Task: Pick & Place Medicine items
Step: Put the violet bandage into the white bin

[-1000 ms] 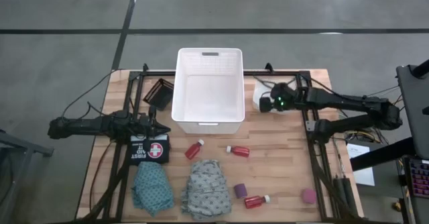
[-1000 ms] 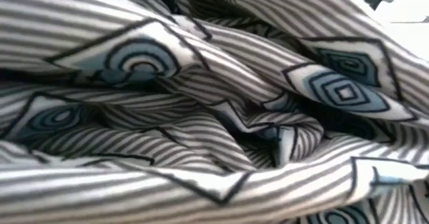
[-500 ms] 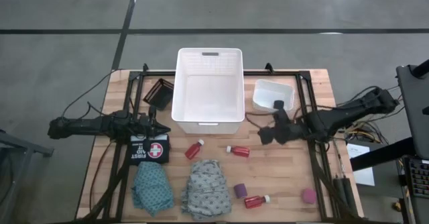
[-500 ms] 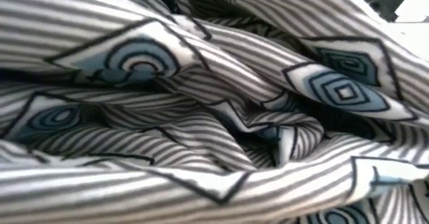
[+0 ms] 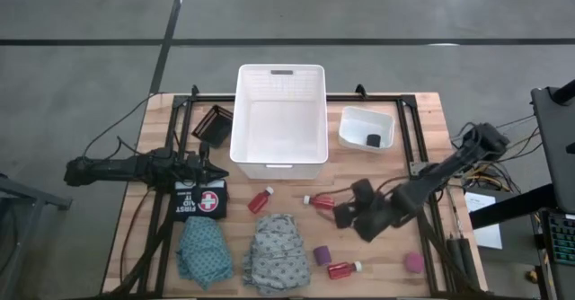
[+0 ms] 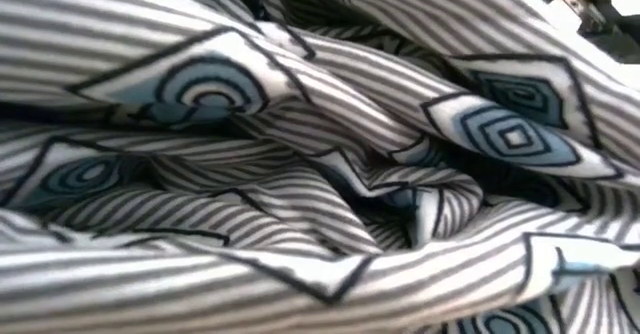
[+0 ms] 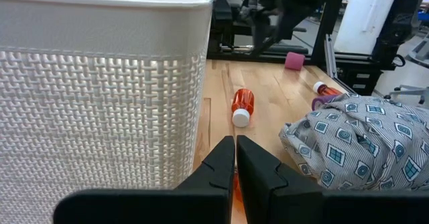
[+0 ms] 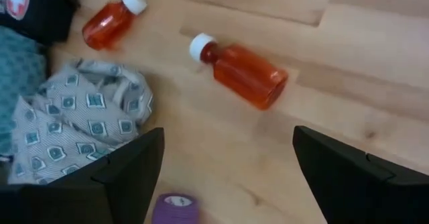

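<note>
The right tool [image 5: 346, 216] hangs over the middle of the surface [image 5: 386, 237] with its fingers spread wide and empty, just beside a red bottle [image 5: 320, 202] that lies on its side, white cap pointing toward the left edge. That bottle looks like the next pick, and the likely drop is the big white basket [image 5: 279, 120] at the far edge or the small white tray [image 5: 367, 129] beside it, toward the right edge, where a black roll [image 5: 373, 140] already sits. To do it well, I would centre the tool over the bottle's body rather than its cap, turn the fingers across the short axis so the round bottle cannot roll away, come down until the fingers straddle it, and only then close. The grey cloth [image 5: 278, 251] lies near and should be kept clear of the fingers. Other items wait: a second bottle [image 5: 260, 199] toward the left, a third [image 5: 344, 269] and a purple roll [image 5: 321, 256] near the front edge, a pink roll [image 5: 413, 262] at the front right corner, a teal cloth [image 5: 203, 251] at front left. The left tool [image 5: 214, 174], pressed together and holding nothing, waits at the left side by a black pouch [image 5: 200, 199] marked "FIRST AID" with a red cross badge. No bottle label can be read.
</note>
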Controlling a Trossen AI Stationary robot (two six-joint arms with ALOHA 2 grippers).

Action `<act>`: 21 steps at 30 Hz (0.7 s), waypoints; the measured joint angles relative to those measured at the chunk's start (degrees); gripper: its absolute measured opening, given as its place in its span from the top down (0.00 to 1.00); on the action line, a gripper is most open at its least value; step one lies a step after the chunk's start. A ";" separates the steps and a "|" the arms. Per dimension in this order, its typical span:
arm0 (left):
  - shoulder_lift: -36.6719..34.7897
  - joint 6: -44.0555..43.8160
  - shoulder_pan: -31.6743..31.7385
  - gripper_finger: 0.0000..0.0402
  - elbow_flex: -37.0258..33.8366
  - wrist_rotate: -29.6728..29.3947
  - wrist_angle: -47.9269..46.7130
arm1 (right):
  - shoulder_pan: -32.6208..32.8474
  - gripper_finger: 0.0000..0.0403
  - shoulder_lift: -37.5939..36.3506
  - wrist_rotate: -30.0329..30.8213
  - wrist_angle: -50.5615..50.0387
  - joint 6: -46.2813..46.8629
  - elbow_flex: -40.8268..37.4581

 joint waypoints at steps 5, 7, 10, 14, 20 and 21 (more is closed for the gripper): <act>0.00 0.00 -0.01 0.95 0.00 -0.02 -0.02 | 1.19 0.19 10.18 -0.44 -8.37 4.69 12.17; 0.00 0.00 -0.01 0.95 0.00 -0.01 -0.01 | 1.57 0.19 13.97 -2.09 -10.42 4.80 17.06; 0.00 0.00 0.01 0.95 0.01 -0.02 0.01 | 2.16 0.19 19.47 -4.78 -13.61 4.58 23.90; 0.00 0.00 0.01 0.95 0.00 0.00 0.01 | 3.06 0.22 25.55 -6.43 -18.15 7.51 31.30; -0.02 0.00 0.00 0.95 0.00 -0.02 -0.02 | 4.34 0.27 31.90 -10.63 -18.33 8.81 37.67; -0.01 0.00 0.00 0.95 0.00 -0.02 -0.02 | 4.43 0.28 32.76 -11.15 -18.48 9.47 38.31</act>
